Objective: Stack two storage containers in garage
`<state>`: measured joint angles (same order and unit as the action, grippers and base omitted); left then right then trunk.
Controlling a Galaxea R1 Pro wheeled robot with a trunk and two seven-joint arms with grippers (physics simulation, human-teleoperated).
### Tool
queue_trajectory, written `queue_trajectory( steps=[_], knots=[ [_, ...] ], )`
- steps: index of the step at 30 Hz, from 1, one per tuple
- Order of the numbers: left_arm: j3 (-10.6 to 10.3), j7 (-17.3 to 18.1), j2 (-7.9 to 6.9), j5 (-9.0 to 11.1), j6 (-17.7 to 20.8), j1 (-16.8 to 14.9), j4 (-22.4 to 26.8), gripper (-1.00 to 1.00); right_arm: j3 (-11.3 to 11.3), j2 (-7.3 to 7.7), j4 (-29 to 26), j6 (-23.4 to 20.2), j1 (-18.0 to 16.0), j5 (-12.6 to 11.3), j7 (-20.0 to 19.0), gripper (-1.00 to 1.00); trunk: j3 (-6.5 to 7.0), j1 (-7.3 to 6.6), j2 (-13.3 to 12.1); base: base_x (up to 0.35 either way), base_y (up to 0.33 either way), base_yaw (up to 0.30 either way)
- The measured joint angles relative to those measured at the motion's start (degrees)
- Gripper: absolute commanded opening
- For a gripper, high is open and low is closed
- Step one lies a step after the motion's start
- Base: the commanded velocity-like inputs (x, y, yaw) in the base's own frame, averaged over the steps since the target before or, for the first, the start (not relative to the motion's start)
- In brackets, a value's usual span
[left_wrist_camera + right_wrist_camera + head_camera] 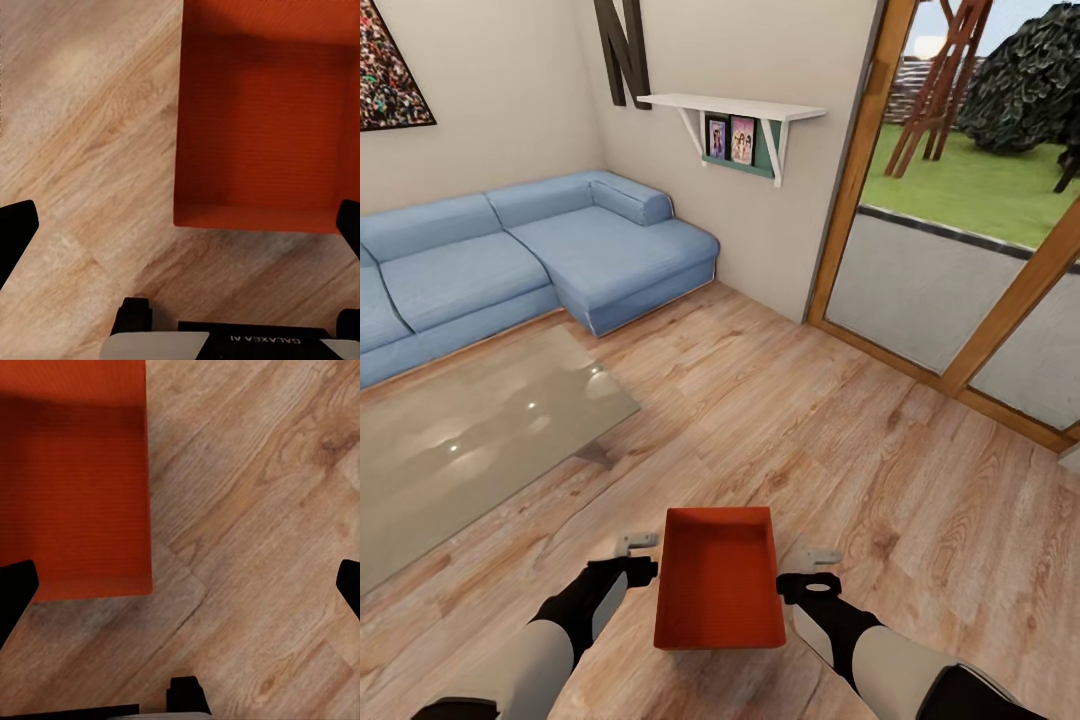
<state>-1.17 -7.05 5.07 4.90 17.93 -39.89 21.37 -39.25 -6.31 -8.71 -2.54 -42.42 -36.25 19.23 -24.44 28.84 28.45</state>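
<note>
One orange-red storage container (720,585) sits low in the head view, between my two arms over the living room's light wood plank floor (830,430). My left gripper (640,558) is above its left wall and my right gripper (808,570) above its right wall. The left wrist view shows the container's open inside (262,127) beside the open left gripper (182,232), with one fingertip (349,225) over the container's edge. In the right wrist view the container (71,487) lies to one side of the open right gripper (182,589). Nothing is between either pair of fingers. The garage is out of view.
A blue corner sofa (540,260) fills the far left, with a low glass table (470,430) in front of it. Wood-framed glass doors (960,270) run along the right. A white wall shelf (730,105) hangs in the corner. Open plank floor lies ahead.
</note>
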Motion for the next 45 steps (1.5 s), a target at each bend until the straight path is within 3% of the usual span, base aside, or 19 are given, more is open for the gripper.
queue_trajectory(
  steps=[7, 13, 20, 29, 40, 45],
  knots=[
    [-0.2, 0.0, 0.09, -0.2, -0.1, 0.0, -2.2, 1.0, -0.2, -0.06, 0.0, -0.4, 0.0, 0.3, -0.1, 1.0, 0.0, 0.0, 0.0, 0.0, 0.0, 0.0],
    [-0.2, 0.0, 0.32, -0.3, -0.2, 0.0, -4.5, 1.0, -0.1, -2.74, 0.9, 0.1, 0.0, 0.5, -0.3, 1.0, 0.0, 0.0, 0.0, 0.0, 0.0, 0.0],
    [0.0, 0.0, 0.44, -0.4, -1.2, 0.0, -8.9, 1.0, 0.0, -3.23, 1.2, 0.3, 0.1, 0.4, -0.5, 1.0, 0.0, 0.0, 0.0, 0.0, 0.0, 0.0],
    [-0.1, 0.0, 0.34, -0.6, -1.3, 0.0, -8.0, 1.0, 0.0, -3.01, 1.2, 0.5, 0.1, 0.4, -0.5, 1.0, 0.0, 0.0, 0.0, 0.0, 0.0, 0.0],
    [0.1, -0.4, 0.53, -0.7, -0.3, 0.0, -3.4, 1.0, 0.0, -2.61, 1.2, 0.4, 0.0, 0.4, -0.5, 1.0, 0.0, 0.0, 0.0, 0.0, 0.0, 0.0],
    [0.0, -0.4, 0.47, -0.7, -0.2, 0.0, -3.3, 1.0, 0.0, -2.59, 1.2, 0.5, 0.0, 0.4, -0.5, 1.0, -0.9, 1.1, 2.0, 0.0, 0.0, 0.0]
  ],
)
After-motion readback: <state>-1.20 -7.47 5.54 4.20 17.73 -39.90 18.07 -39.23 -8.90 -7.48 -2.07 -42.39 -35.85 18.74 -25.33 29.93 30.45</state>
